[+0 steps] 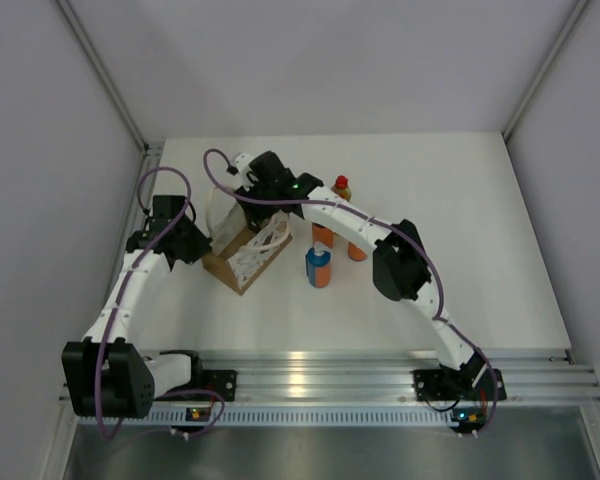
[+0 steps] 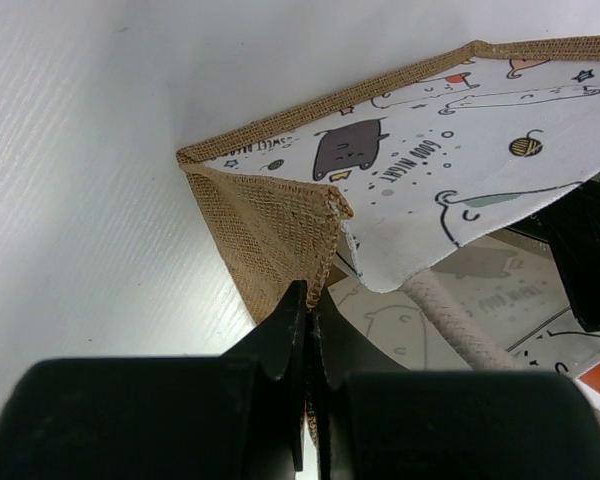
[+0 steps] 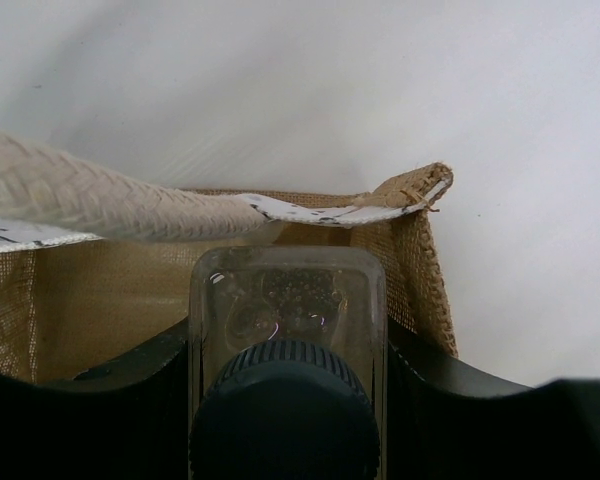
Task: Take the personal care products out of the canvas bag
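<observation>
The tan canvas bag point(image 1: 242, 255) stands left of centre, its white lining facing up and right. My left gripper point(image 1: 194, 244) is shut on the bag's burlap edge point(image 2: 318, 262). My right gripper point(image 1: 253, 191) is over the bag's far end, shut on the flat whitish bottle point(image 3: 280, 300) with the dark round cap point(image 3: 285, 410), which is held at the bag's open mouth point(image 3: 110, 290). On the table right of the bag stand the yellow bottle with the red cap point(image 1: 341, 187), one orange-and-blue bottle and two orange ones, point(image 1: 323, 236), point(image 1: 357, 251).
A white cord handle point(image 3: 100, 205) crosses just above the held bottle, and another point(image 2: 450, 315) lies inside the bag. The right arm point(image 1: 395, 260) arches over the standing bottles. White walls enclose the table on three sides. An aluminium rail point(image 1: 310, 378) runs along the near edge.
</observation>
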Action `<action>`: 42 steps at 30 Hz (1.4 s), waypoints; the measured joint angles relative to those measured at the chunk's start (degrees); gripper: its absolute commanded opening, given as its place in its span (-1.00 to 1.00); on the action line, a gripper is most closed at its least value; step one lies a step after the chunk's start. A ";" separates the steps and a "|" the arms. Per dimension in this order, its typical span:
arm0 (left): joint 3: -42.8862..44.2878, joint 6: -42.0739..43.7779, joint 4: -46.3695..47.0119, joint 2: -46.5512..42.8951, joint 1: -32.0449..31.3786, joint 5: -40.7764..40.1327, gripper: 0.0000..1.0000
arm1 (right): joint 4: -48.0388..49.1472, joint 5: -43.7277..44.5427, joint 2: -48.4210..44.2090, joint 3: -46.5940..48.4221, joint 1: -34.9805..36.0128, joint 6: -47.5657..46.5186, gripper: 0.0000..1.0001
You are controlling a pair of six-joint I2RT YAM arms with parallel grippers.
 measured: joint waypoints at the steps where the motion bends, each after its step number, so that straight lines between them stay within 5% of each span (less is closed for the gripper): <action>1: -0.07 -0.20 0.00 -0.13 0.00 0.00 -1.00 | 0.02 0.00 -0.02 -0.02 0.00 0.02 -1.00; 24: -2.93 -2.99 0.07 -3.48 0.00 -0.37 -1.00 | -1.38 -0.39 -8.00 -1.68 0.02 2.64 -1.00; 36: -4.09 -3.37 -2.60 -4.44 0.00 -1.38 0.22 | -1.97 -0.79 -18.25 -3.28 -0.35 4.42 -1.00; 37: -4.09 -3.45 -2.89 -4.52 0.00 -1.49 0.46 | -2.19 -0.96 -19.17 -3.30 -0.61 5.11 -1.00; 42: -4.07 -3.19 -3.78 -5.66 0.00 -1.55 0.67 | -2.23 -4.37 -24.81 -4.20 -3.98 11.43 -1.00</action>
